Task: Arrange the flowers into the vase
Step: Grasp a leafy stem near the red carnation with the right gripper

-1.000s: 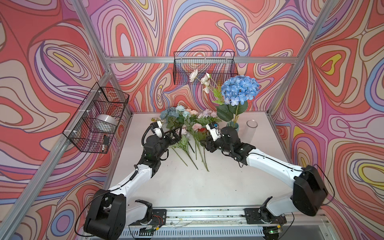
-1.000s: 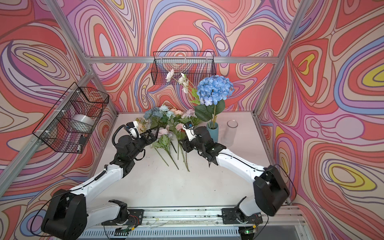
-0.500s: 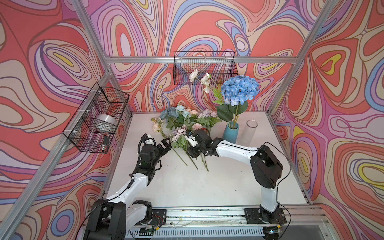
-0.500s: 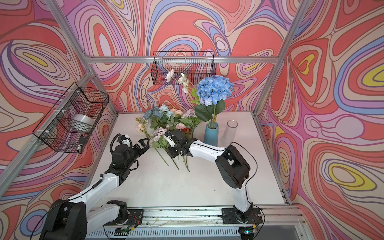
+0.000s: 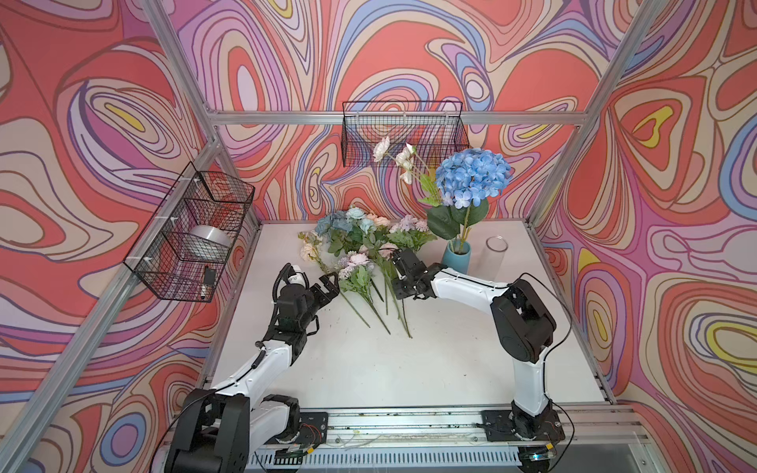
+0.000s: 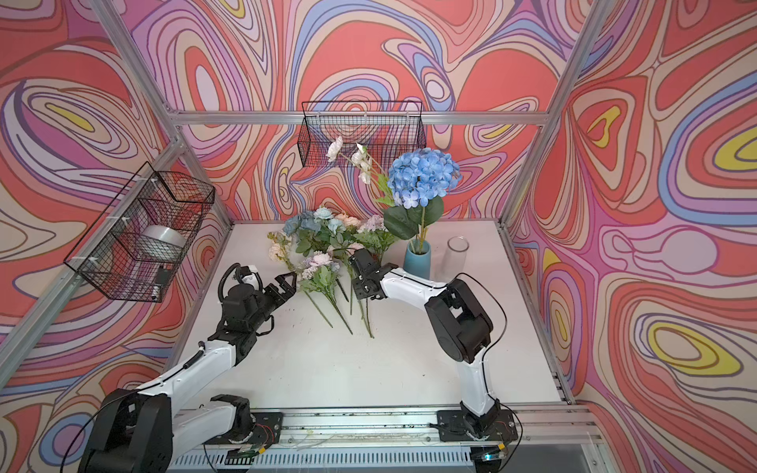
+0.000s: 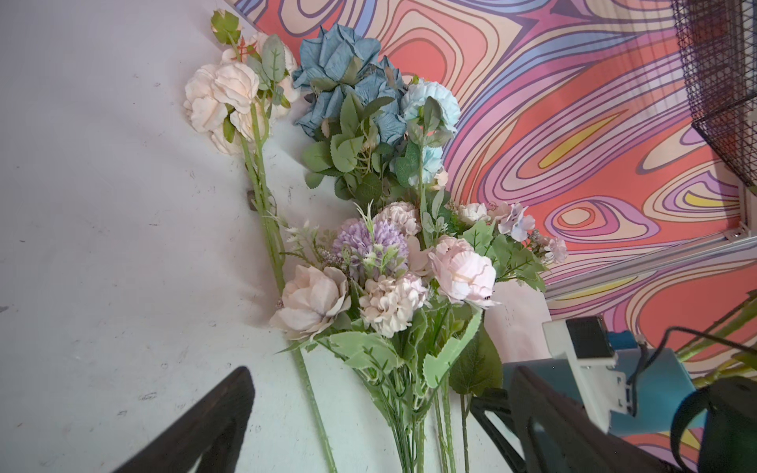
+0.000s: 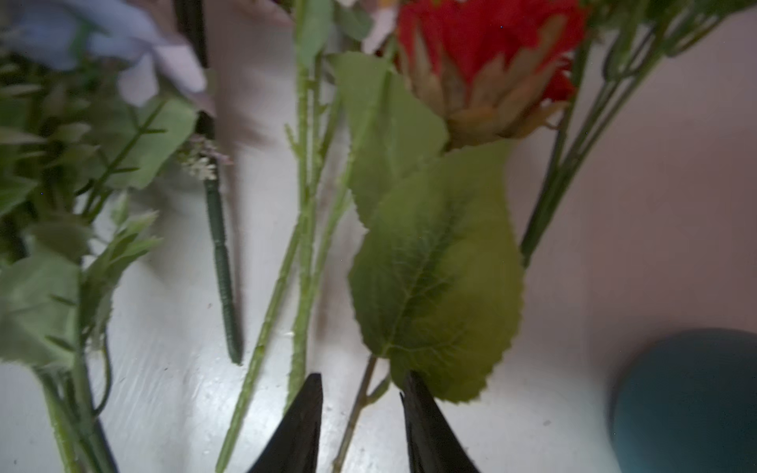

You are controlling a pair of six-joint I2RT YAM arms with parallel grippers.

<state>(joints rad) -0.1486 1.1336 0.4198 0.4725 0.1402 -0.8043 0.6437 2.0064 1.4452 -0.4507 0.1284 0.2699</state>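
flowers (image 5: 352, 235): loose heap on table (image 5: 368, 368) toward 12 o'clock | blue hydrangea (image 5: 473, 176) and white blossoms (image 5: 405, 157) upright in blue vase (image 5: 456, 258), 3 o'clock of heap | right gripper (image 8: 362, 385): jaws part-open astride red sunflower (image 8: 491, 53) stem, unclamped | left gripper (image 5: 331, 286): spread wide, empty, 9 o'clock of lilac bunch (image 5: 356, 266)

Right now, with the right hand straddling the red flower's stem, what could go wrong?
1. The leaf overlaps one side of the right hand, so it may get pinched with the stem, weakening the grip.
2. The neighbouring stems lie close; lifting could drag them.
3. The blue vase, top-heavy with the hydrangea, stands near the arm and could tip.
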